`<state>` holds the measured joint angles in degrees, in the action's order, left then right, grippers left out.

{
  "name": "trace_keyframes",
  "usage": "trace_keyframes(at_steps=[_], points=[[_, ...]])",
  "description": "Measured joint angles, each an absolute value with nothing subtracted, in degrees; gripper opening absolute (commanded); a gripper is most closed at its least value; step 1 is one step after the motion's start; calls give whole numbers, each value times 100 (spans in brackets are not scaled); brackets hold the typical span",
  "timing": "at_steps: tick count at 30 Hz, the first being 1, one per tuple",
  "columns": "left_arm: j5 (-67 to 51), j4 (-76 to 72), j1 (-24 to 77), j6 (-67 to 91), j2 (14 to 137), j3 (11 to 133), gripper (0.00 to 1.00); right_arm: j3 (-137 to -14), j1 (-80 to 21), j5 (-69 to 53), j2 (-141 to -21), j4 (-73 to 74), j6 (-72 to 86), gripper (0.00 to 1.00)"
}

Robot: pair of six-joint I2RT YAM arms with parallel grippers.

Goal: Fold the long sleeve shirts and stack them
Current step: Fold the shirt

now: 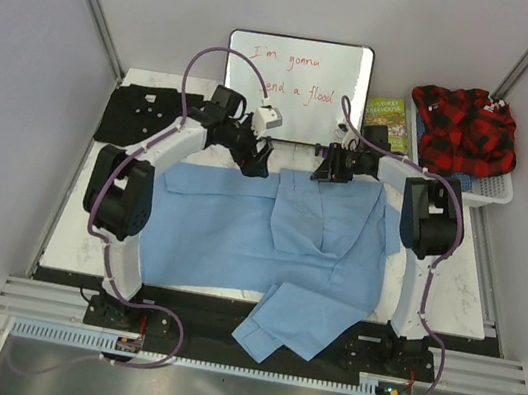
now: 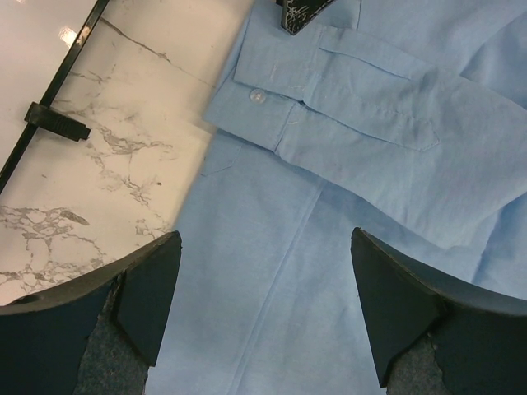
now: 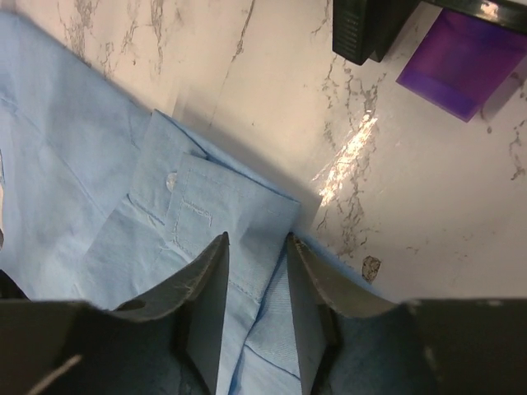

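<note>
Reading the whiteboard [image 1: 296, 86] at the far edge: "I'm gonna ...end a flood" in red. Plain light blue shirt [image 1: 227, 237] lies spread mid-table, sleeve over the near edge; black shirt [image 1: 141, 114] sits at the far-left corner. Pretty sure left gripper [image 2: 265, 271] is wide open and empty, right gripper [image 3: 257, 255] is part open at the blue cuff [image 3: 206, 214].

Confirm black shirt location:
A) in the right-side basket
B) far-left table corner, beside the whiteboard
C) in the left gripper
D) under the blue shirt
B: the black shirt lies on the far-left corner of the table, left of the whiteboard; the light blue shirt is spread mid-table.
</note>
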<state>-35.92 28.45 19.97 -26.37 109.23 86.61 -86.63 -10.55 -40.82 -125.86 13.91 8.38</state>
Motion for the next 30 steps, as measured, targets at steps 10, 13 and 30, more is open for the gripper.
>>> trace_keyframes(at_steps=[10,13,30], points=[[-3603,2845,1957,-2596,10923,8661,91,-8680,-1055,-4139,-12617,1441,899,24],[-3603,2842,1957,-2593,10923,8663,92,-8678,-1052,-4167,-12665,1481,897,8],[-4456,2845,1953,-2709,10571,8650,99,-8383,-1581,-5406,-10829,2099,-825,0]])
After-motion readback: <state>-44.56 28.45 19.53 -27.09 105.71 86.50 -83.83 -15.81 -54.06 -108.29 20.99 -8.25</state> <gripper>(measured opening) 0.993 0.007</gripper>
